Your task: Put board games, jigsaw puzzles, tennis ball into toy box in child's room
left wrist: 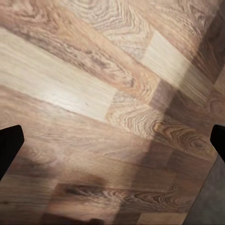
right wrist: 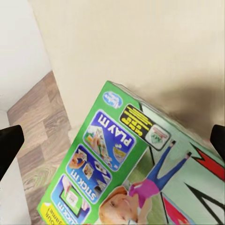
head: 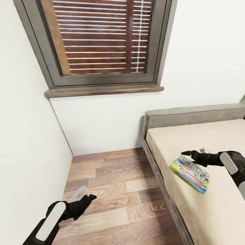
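Observation:
A green-edged board game [head: 191, 173] with a red band lies flat on the bed [head: 190, 136], near the mattress's left side. My right gripper [head: 194, 152] hovers just past the box's far end, open and holding nothing. In the right wrist view the board game [right wrist: 140, 168] shows its printed lid and green side close below the spread fingers of the gripper [right wrist: 112, 140]. Low at the left, my left gripper [head: 85, 194] hangs open over the wood-plank floor [left wrist: 93, 93], and the gripper [left wrist: 112, 140] has nothing between its fingers.
A white wall with a dark-framed, slatted window [head: 98, 37] and a wooden sill stands ahead. Another white wall [head: 27, 153] runs close along the left. The grey headboard [head: 194, 115] meets the far wall. Between the left wall and the bed frame lies a strip of floor [head: 115, 190].

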`<state>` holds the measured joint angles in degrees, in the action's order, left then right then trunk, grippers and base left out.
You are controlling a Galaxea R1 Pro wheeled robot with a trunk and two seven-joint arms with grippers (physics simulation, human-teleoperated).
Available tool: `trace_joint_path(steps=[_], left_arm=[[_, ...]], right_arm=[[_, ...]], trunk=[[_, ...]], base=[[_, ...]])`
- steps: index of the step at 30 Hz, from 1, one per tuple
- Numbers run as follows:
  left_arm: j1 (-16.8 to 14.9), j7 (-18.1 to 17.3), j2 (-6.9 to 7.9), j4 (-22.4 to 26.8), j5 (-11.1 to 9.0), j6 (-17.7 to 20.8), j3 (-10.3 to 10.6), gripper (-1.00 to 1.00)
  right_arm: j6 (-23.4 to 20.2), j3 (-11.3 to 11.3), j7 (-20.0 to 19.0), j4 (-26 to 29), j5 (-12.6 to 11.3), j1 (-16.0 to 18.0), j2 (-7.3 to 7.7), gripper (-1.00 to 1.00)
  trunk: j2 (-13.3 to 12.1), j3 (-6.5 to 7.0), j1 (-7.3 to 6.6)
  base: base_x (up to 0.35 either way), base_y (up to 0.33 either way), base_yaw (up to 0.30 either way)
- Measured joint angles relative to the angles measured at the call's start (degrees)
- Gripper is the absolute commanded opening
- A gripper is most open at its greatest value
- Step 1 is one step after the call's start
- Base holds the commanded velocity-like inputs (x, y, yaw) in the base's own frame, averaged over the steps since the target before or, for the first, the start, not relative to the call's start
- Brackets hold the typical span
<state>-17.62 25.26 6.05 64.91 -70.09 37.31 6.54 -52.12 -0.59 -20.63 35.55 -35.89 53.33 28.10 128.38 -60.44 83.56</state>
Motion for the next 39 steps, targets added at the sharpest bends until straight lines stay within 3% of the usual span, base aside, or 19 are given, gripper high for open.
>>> trace_joint_path(steps=[12, 39], left_arm=[[0.0, -0.1, -0.03, -0.1, 0.0, 0.0, 0.0, 1.0], [0.0, -0.1, -0.03, -0.4, -0.1, 0.0, 0.0, 1.0]], right_arm=[[0.0, 0.0, -0.3, 0.0, 0.0, 0.0, 0.01, 1.0], [-0.1, 0.0, -0.4, 0.0, -0.1, 0.0, 0.01, 1.0]], trunk=[[0.0, 0.0, 0.0], [0.0, 0.0, 0.01]], base=[[0.0, 0.0, 0.151], [-0.021, -0.014, 0.013]])
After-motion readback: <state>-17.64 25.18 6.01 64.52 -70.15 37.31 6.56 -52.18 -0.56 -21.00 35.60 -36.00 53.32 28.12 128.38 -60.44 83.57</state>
